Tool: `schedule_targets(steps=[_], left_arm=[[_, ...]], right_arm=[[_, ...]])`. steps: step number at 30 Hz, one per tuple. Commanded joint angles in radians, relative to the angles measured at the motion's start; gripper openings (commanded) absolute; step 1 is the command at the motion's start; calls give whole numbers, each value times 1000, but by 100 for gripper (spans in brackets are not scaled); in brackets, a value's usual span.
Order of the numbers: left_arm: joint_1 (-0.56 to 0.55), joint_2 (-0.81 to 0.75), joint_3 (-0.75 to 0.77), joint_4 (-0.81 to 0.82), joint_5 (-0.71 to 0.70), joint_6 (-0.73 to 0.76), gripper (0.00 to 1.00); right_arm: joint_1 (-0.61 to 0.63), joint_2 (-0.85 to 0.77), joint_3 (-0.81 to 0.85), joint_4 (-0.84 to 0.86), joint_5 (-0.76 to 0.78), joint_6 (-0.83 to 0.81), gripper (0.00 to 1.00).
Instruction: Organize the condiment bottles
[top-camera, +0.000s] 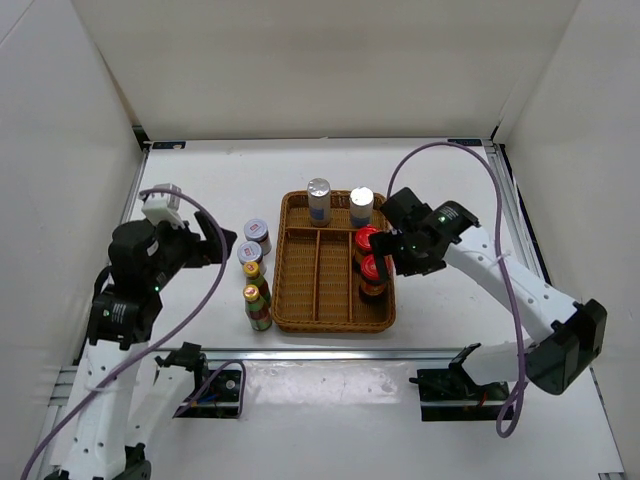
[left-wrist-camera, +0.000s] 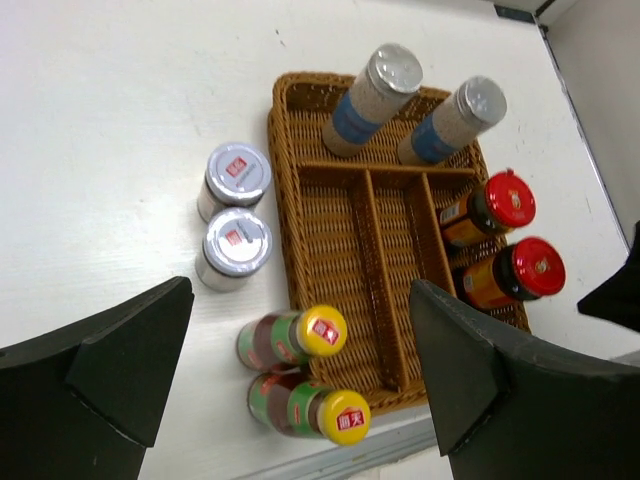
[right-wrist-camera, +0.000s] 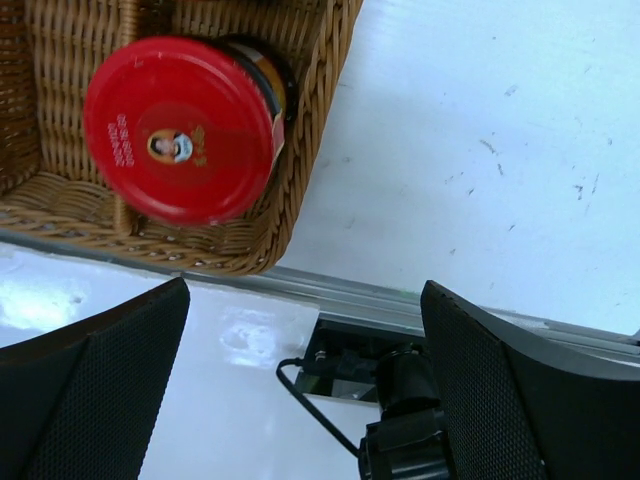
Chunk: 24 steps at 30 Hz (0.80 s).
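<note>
Right wrist view shows my right fingers (right-wrist-camera: 90, 385) released, I judge because both red caps (top-camera: 372, 266) sit paired in the tray (top-camera: 300, 322); left fingers (left-wrist-camera: 90, 385) hang spread near the jars (top-camera: 257, 231).

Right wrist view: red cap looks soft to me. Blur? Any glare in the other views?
Right wrist: yes, the red cap is slightly soft, its print unreadable. Top external: the right silver cap is blown out white; the glossy near strip of the table shows patchy reflections. Left wrist: sharp, no glare, though the silver-capped cylinders seem to lean, likely lens perspective.
</note>
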Motion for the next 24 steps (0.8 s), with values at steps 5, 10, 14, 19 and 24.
schedule_targets(steps=[5, 10, 14, 19, 24], left_arm=[[-59, -134, -136, -69, 35, -10, 100], [-59, -91, -136, -40, 211, 34, 100], [-59, -56, -125, -40, 243, 43, 100], [-59, 28, -147, -51, 268, 5, 100], [-59, 111, -147, -51, 220, -4, 100]], right_arm=[[-1, -123, -82, -64, -88, 99, 100], [8, -186, -182, -54, -215, 124, 100], [17, -227, -231, -54, -240, 162, 100], [17, -262, -257, -54, -260, 184, 100], [17, -262, -277, -54, -260, 193, 100]])
